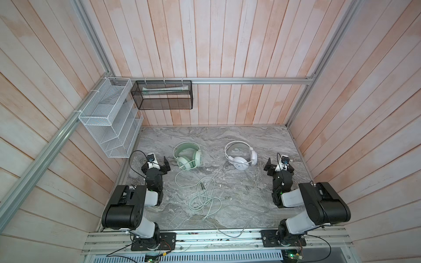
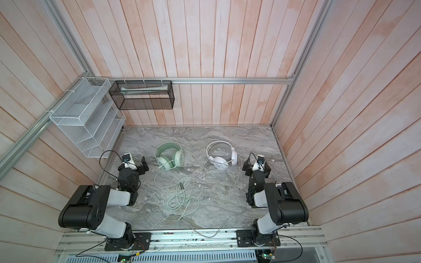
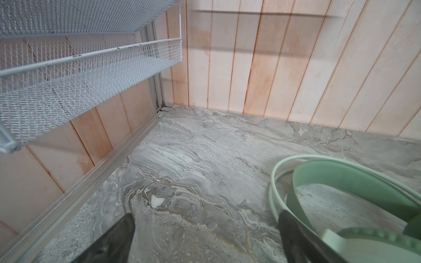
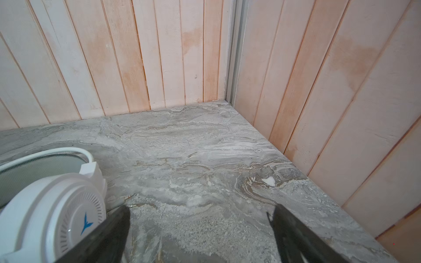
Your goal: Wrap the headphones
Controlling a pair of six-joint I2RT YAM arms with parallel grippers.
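Observation:
Two headphones lie flat on the grey marble table. The mint-green headphones (image 1: pixel 188 156) (image 2: pixel 169 157) (image 3: pixel 341 182) sit left of centre, their green cord (image 1: pixel 201 197) (image 2: pixel 180 195) trailing toward the front in loose loops. The white headphones (image 1: pixel 240 156) (image 2: pixel 222 156) (image 4: pixel 57 205) sit right of centre; their pale cord (image 1: pixel 239 211) (image 2: pixel 216 210) runs down the right side and loops over the table's front edge. My left gripper (image 1: pixel 164 165) (image 2: pixel 143 165) (image 3: pixel 207 218) stands open just left of the green set. My right gripper (image 1: pixel 270 167) (image 2: pixel 248 167) (image 4: pixel 201 211) stands open just right of the white set. Neither holds anything.
A white mesh rack (image 1: pixel 109 123) (image 3: pixel 68 79) hangs on the left wall above the left arm. A black mesh basket (image 1: pixel 163 95) with a tube in it hangs on the back wall. Wooden walls close three sides; the arms' mounting rail (image 1: pixel 216 238) runs along the front.

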